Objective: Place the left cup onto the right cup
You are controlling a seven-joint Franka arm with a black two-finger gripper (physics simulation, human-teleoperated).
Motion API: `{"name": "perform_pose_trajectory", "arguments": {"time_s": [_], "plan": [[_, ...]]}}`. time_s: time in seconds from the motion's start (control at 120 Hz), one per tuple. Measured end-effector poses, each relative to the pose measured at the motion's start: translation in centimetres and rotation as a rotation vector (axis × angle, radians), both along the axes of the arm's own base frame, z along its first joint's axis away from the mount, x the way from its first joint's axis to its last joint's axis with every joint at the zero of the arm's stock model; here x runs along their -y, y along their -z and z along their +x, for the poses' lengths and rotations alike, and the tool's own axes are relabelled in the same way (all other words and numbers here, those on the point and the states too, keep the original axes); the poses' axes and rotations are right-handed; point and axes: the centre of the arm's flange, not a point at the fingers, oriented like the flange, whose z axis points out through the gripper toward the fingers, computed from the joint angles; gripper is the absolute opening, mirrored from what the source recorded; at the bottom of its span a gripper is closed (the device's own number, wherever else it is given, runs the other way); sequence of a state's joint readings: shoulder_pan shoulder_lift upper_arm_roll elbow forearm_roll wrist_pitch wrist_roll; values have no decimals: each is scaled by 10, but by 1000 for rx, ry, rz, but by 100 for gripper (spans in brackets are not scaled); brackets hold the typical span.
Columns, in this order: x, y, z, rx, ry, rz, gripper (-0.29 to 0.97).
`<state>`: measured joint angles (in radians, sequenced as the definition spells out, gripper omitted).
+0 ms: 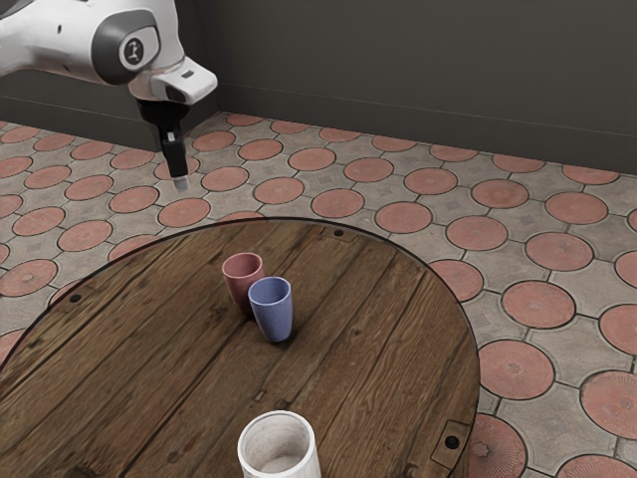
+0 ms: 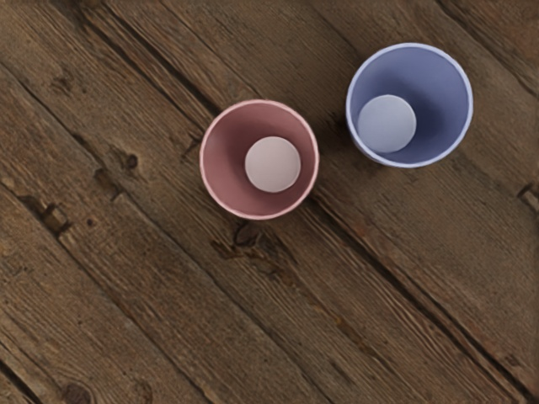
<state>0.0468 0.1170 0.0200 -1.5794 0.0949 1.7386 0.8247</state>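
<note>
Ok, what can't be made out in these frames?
White cup: base cut off by the exterior view's lower edge.
Pink cup: part of its side hidden behind the blue cup, exterior view.
Table: near and left parts cut off by the exterior view's edges.

Soft, even light covers the table (image 1: 129,339); the pink cup (image 1: 242,279) and blue cup (image 1: 271,308) cast faint, short shadows.

Ext oblique, wrist overhead close; shared pink cup (image 1: 242,274)
</note>
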Motion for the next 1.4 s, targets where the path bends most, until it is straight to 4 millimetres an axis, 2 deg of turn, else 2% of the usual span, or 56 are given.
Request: {"name": "perform_pose_trajectory", "arguments": {"time_s": [0.067,0.408,0.725,0.817,1.05,1.167,1.4], "plan": [[-1,8,3,-10,9,-2,68],[-9,120,46,-100,60,-7,68],[-17,196,46,-173,85,-1,68],[-15,205,52,-162,104,14,68],[-4,206,68,-114,146,39,68],[-4,215,78,-103,154,42,68],[6,227,104,-64,184,49,68]]}}
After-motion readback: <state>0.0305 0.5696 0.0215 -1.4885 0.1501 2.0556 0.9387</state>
